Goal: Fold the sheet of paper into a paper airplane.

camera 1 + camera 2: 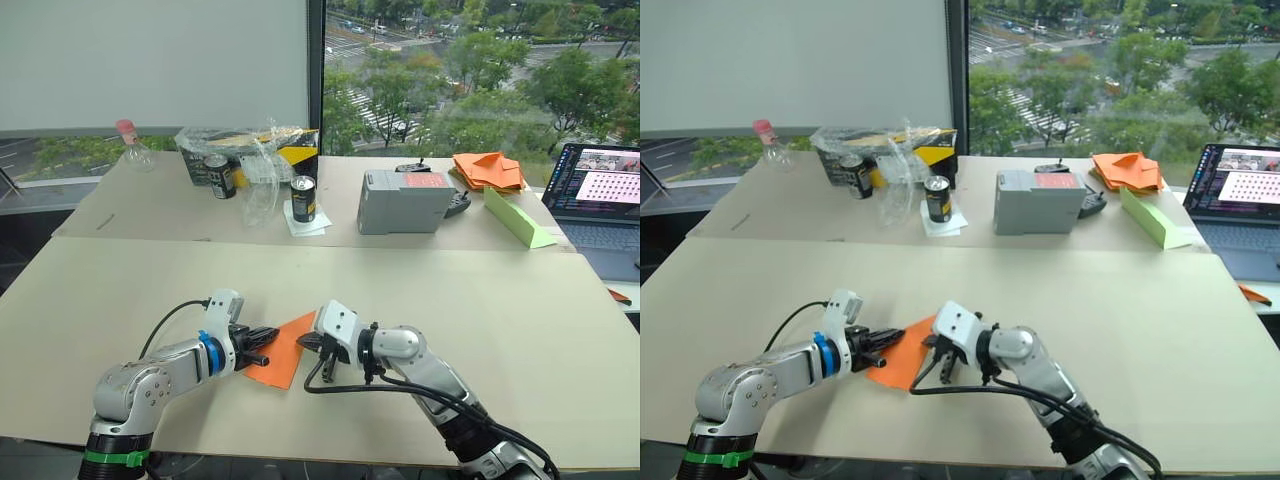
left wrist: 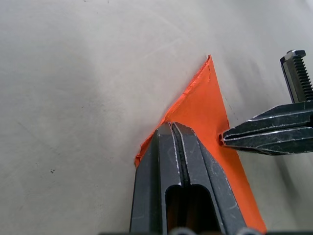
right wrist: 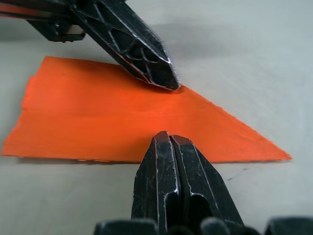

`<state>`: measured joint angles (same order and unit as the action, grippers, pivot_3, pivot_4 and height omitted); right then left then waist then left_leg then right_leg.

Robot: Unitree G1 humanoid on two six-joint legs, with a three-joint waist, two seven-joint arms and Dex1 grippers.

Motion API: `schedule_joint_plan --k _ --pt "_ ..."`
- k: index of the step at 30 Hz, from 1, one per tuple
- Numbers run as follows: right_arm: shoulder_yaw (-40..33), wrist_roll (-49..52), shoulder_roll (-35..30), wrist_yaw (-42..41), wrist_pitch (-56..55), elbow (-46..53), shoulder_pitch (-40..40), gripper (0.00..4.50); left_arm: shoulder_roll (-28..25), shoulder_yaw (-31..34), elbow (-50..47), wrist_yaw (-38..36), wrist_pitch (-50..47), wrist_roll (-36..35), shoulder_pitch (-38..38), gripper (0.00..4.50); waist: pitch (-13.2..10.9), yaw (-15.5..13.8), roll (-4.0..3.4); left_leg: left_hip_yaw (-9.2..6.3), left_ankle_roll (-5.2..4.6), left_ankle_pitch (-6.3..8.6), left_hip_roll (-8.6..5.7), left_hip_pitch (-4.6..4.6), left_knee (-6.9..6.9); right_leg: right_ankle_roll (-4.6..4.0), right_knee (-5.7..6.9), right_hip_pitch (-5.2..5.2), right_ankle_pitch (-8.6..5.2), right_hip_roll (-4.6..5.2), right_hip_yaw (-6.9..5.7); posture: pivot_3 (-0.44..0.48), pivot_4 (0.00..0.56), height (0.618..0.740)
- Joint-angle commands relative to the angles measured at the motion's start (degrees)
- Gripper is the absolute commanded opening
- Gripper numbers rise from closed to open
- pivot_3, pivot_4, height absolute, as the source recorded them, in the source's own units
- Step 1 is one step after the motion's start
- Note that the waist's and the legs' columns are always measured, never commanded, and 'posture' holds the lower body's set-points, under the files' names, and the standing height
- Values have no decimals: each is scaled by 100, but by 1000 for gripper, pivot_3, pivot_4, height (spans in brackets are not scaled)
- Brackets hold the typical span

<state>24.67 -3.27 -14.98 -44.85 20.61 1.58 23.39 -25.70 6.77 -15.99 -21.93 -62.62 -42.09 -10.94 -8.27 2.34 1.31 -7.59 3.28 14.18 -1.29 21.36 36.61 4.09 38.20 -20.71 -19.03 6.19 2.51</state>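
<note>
Sheet of paper, already a flat pointed wedge, lies on the near table between both arms. Left gripper closed, tips pressing one edge; right gripper closed, tips at the opposite edge, gripping nothing. We judge uneven pressure could skew the layers or tear the crease.

You're getting soft, even daylight from the window; wrist views are showing the near fingers sharply.
</note>
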Motion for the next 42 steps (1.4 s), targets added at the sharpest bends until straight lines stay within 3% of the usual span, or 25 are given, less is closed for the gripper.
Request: schedule_joint_plan --k 1,19,32,42 --pt "-18 -152 -114 141 -54 -236 16 17 -69 -100 169 136 -217 204 178 0 0 1 0 0 0 0 0 -6 -2 0 -4 7 0 0 -1 0 150 740" --pt "-241 -222 5 864 -321 -1224 502 17 -66 -105 212 120 -239 188 60 0 8 1 -7 0 -1 1 0 -29 -11 0 -14 35 0 0 -3 0 150 740" --pt "61 71 -205 8 -231 -399 80 17 -105 -96 226 104 -258 187 38 0 12 9 -12 0 -2 1 1 -30 -16 1 -16 36 0 0 -3 0 150 740" --pt "-224 72 -82 189 -305 -345 163 17 -110 -111 249 98 -265 192 11 0 12 15 -12 0 -2 1 2 -32 -25 1 -18 35 -1 0 -3 0 150 740"
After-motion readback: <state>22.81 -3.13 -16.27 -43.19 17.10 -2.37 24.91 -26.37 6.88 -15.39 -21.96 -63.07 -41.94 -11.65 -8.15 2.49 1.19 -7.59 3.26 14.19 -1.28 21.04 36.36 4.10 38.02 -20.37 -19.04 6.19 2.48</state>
